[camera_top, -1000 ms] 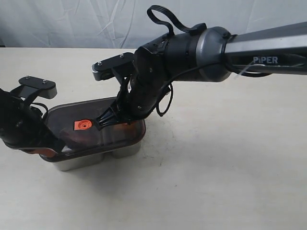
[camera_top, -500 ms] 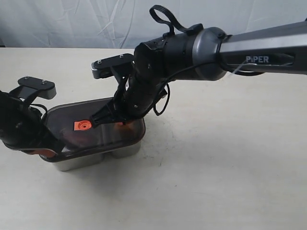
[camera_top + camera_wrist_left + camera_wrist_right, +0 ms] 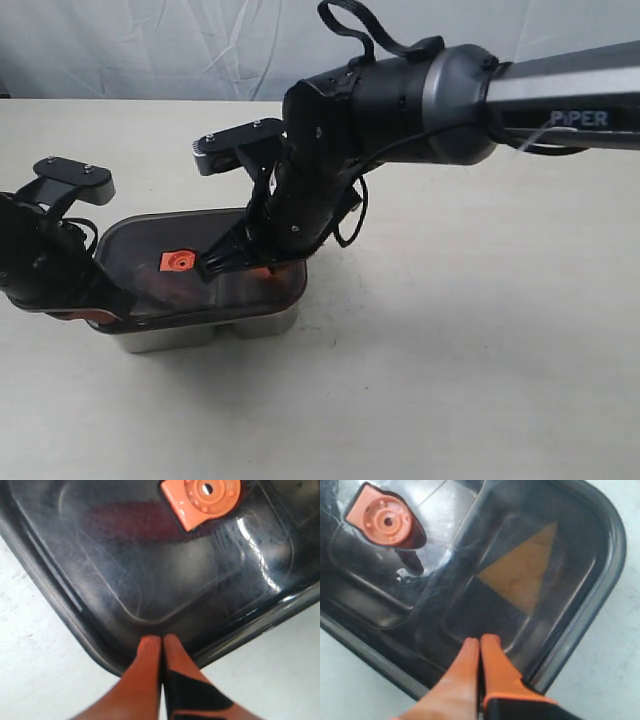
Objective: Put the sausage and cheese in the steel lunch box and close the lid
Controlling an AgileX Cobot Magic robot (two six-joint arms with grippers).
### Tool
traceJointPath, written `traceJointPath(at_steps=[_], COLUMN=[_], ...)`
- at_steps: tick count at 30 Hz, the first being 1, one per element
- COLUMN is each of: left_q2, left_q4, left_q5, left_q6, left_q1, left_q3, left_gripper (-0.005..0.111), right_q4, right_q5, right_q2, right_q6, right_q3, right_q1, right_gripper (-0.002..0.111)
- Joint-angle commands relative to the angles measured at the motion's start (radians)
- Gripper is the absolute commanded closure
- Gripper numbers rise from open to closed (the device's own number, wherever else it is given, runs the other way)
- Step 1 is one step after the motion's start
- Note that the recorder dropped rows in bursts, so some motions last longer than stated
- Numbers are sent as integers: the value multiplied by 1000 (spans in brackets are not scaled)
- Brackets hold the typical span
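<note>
The steel lunch box (image 3: 190, 335) stands at the left of the table with the dark see-through lid (image 3: 140, 250) lying on top of it, orange valve (image 3: 177, 262) upward. Through the lid (image 3: 150, 570) the red sausage (image 3: 130, 522) shows dimly near the valve (image 3: 205, 495). In the right wrist view, through the lid (image 3: 590, 595), the yellow cheese (image 3: 522, 572) shows as a wedge. My left gripper (image 3: 161, 640) is shut, tips resting on a lid corner (image 3: 98, 314). My right gripper (image 3: 480, 641) is shut too, tips pressed on the lid over the cheese side (image 3: 260, 270).
The pale table (image 3: 450, 350) stretches bare to the right and front of the box. A white cloth backdrop (image 3: 150, 50) hangs behind. The right arm (image 3: 400, 100) reaches across from the right, over the box's right half.
The right gripper has barely moved on the lid. The lid still sits on the box. The left arm has barely moved.
</note>
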Motion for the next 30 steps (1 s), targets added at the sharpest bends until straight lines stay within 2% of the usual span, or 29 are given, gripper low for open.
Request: traceJointPath(at_steps=[1, 15, 21, 30], left_q2=[-47, -311, -300, -300], left_q4=[-13, -43, -57, -57], left_q5=[-21, 19, 17, 6], left_q6=[3, 10, 30, 48], left_q1=[-5, -5, -5, -5], left_q3=[4, 4, 8, 11], left_gripper=[106, 106, 106, 106], right_q4=[-61, -20, -11, -11], right_q5=[22, 121, 50, -39], right_q2=[-76, -201, -123, -88], right_q6=[30, 56, 53, 53], right_q3=[4, 19, 109, 118], right_q1=[3, 63, 66, 66], right_gripper=[109, 109, 109, 109])
